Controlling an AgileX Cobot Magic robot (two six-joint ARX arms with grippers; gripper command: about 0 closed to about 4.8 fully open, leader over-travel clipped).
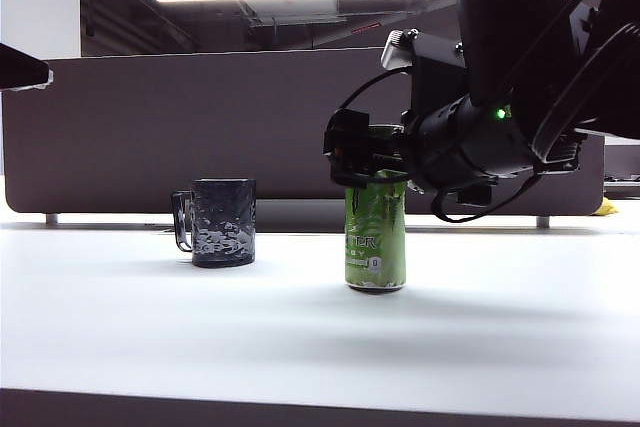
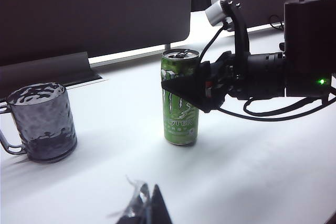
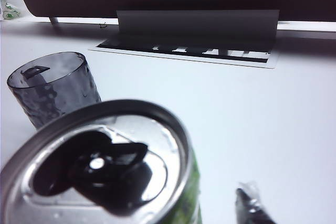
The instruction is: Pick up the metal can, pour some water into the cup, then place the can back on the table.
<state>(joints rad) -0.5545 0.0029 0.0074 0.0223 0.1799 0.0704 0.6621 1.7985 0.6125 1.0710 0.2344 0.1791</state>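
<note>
On the white table (image 1: pixel 130 337), a little right of the middle in the exterior view, we see the metal can (image 1: pixel 376 242) standing upright, its long axis vertical and its silver top turned straight up. From the right wrist view the can's top (image 3: pixel 100 166) fills the foreground, tab lying flat and the mouth dark; we cannot tell whether any liquid is inside. Left of the can and clearly apart from it stands the cup (image 1: pixel 222 222), also upright, its handle turned away from the can toward the left of the exterior view. Through the dark glass in the left wrist view the cup (image 2: pixel 44 121) looks darker near its bottom, but we cannot say for sure that this is water. The right gripper (image 2: pixel 191 85) reaches in from the right at the can's upper part, just below the rim, with the can set between its fingers (image 1: pixel 345 152). Its jaws stand wide apart at the can's sides, and we cannot tell whether the pads touch the green wall. The can's base rests on the table. The left gripper (image 2: pixel 144 208) hangs low over the near part of the table, well apart from both can and cup; only its dark tips show, and its jaws are shut on nothing.
</note>
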